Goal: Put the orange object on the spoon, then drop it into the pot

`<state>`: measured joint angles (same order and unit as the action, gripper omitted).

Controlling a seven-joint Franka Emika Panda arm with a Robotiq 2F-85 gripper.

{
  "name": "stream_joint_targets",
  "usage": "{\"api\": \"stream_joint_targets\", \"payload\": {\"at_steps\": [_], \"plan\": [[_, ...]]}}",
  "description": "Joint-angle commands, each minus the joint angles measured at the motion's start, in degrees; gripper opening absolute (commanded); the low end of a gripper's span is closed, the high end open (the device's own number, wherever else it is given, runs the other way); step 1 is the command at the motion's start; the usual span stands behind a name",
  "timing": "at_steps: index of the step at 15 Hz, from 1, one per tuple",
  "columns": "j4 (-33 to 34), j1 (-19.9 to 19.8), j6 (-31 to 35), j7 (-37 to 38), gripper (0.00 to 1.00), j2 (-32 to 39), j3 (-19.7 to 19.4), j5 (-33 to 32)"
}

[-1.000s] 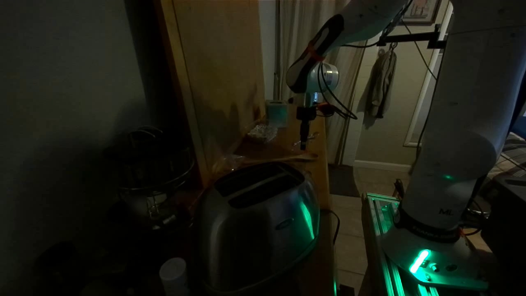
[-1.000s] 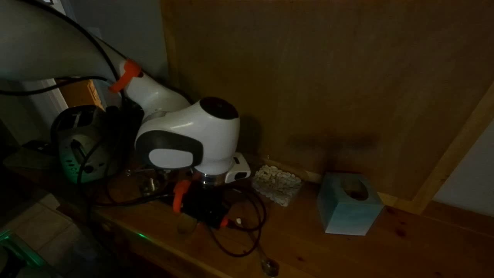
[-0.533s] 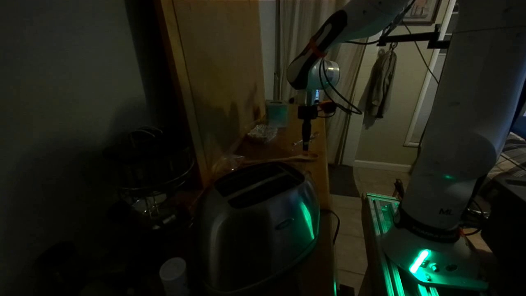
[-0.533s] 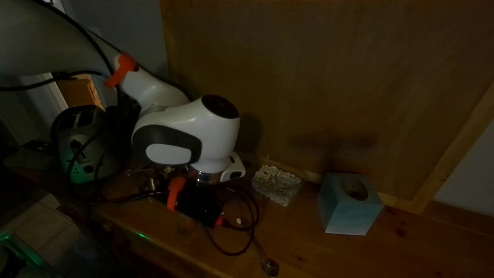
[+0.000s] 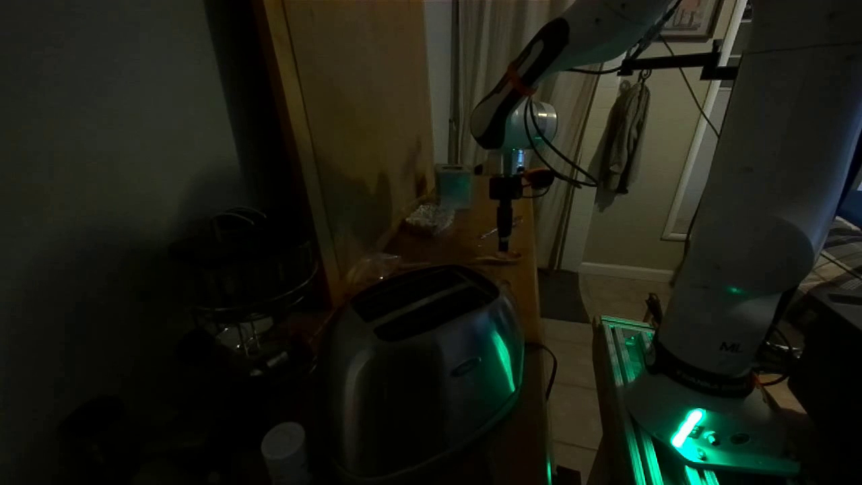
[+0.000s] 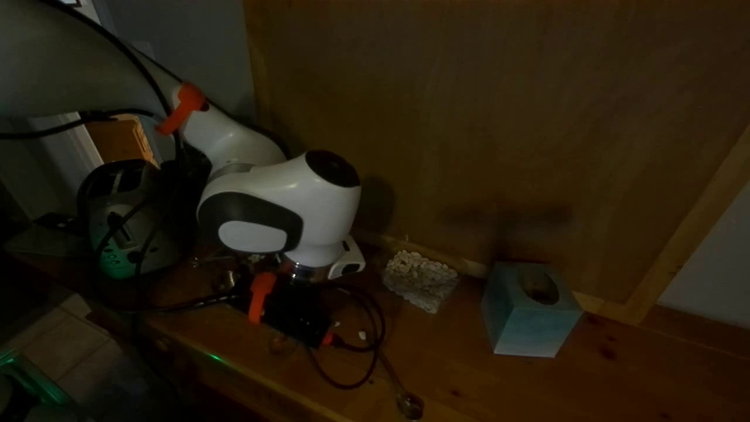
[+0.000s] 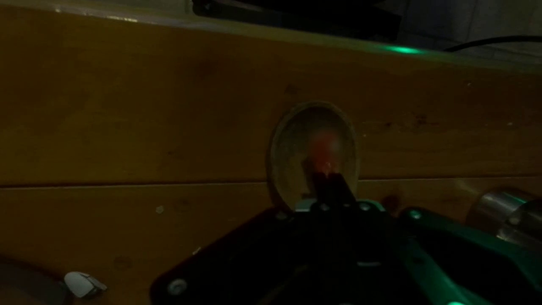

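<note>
In the wrist view the gripper was clenched, its two tips close together, and it seemed to pinch the near end of the orange object; the far end stuck out free and looked blurred; the object was over the hollow of what looked like a wooden spoon, inside the rim as seen from above; whether it touched the spoon, I could not tell; I judged that the placing step was near to its end and mainly the release remained; the drop into the pot was not yet done, and which vessel was the pot I could not tell, although a shiny metal thing was not far from the spoon.

The object looked small, so it would probably be light; if it was soft or stiff I could not know, therefore a mild squeeze seemed the wiser one; a hold across its middle would be steadier than at the end, because a free end might tip at the release; it should rest fully before it was let go, for a smooth thing could roll in the hollow; the spoon, if truly of wood, would likely be stiff and not very slippery; for lifting, its handle would be the place to take hold.
</note>
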<state>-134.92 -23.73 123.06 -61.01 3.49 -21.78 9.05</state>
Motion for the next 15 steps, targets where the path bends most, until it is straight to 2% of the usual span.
{"api": "stream_joint_targets", "payload": {"at_steps": [1,8,11,15], "plan": [[-0.86,-0.11,-0.79,-2.04,0.34,-1.28,0.22,1.99],[-1.23,0.04,-0.33,-3.98,0.81,-2.1,0.41,3.68],[-2.12,0.65,0.6,-8.54,1.0,-4.06,1.04,6.01],[-3.42,2.91,1.99,-16.54,1.0,-6.5,2.49,10.34]]}}
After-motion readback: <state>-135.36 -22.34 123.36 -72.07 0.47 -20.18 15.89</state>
